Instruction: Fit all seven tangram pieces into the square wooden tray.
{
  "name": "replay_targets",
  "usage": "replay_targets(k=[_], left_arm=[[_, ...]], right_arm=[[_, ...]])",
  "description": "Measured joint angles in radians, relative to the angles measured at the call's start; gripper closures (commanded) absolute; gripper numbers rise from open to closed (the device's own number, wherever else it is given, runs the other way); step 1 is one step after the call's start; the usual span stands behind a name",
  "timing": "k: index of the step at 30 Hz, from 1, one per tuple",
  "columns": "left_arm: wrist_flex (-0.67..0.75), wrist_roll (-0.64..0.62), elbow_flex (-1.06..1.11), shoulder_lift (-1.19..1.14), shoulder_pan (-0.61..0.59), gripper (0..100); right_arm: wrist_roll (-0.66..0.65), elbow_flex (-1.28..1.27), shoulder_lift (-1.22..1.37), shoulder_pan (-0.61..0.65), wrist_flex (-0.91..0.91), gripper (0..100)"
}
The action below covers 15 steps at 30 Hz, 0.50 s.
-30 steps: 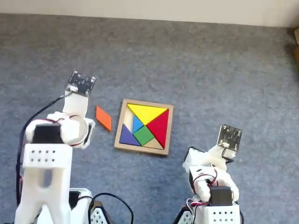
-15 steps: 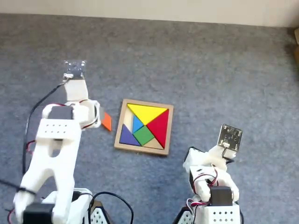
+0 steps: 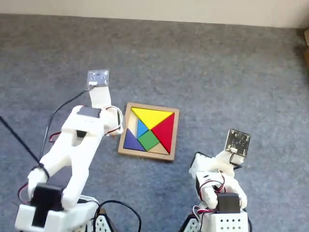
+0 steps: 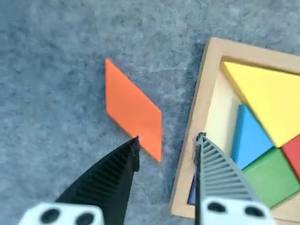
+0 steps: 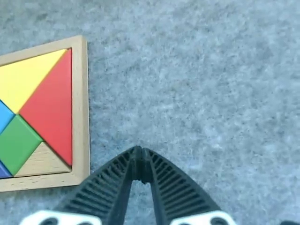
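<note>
The square wooden tray (image 3: 152, 106) lies mid-table with yellow, red, green, blue, dark blue and plain wood pieces in it. A pale bare slot (image 4: 217, 117) runs along its rim. The orange parallelogram (image 4: 133, 110) lies flat on the carpet just outside that rim (image 4: 197, 117). My left gripper (image 4: 168, 138) hangs open above it, one fingertip by the piece's corner and the other over the tray's edge. My right gripper (image 5: 140, 157) is shut and holds nothing, above bare carpet beside the tray's red triangle (image 5: 49, 108).
Grey carpet covers the whole table. The left arm (image 3: 79, 140) stretches along the tray's left side. The right arm (image 3: 217, 179) sits folded at the front right, and a pale wall edge runs along the back.
The left arm has swung right toward the tray and now covers the orange piece in the high view. The right arm has not moved.
</note>
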<state>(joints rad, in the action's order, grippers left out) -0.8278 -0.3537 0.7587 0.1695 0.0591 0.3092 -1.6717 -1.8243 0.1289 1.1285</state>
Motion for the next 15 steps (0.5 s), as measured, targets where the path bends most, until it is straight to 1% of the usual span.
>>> replay_targets(k=[4, 8, 13, 15], left_arm=[[0.000, -0.002, -0.017, -0.084, -0.005, 80], [-0.003, -0.002, -0.041, -0.104, -0.014, 80], [-0.041, -0.006, -0.051, -0.106, -0.057, 80], [-0.078, -0.002, -0.048, -0.106, -0.075, 80]], right_arm=[[0.000, 0.000, 0.000, 0.000, 0.000, 99.5], [0.000, 0.000, 0.000, 0.000, 0.000, 99.5], [0.000, 0.000, 0.000, 0.000, 0.000, 99.5], [0.000, 0.000, 0.000, 0.000, 0.000, 99.5]])
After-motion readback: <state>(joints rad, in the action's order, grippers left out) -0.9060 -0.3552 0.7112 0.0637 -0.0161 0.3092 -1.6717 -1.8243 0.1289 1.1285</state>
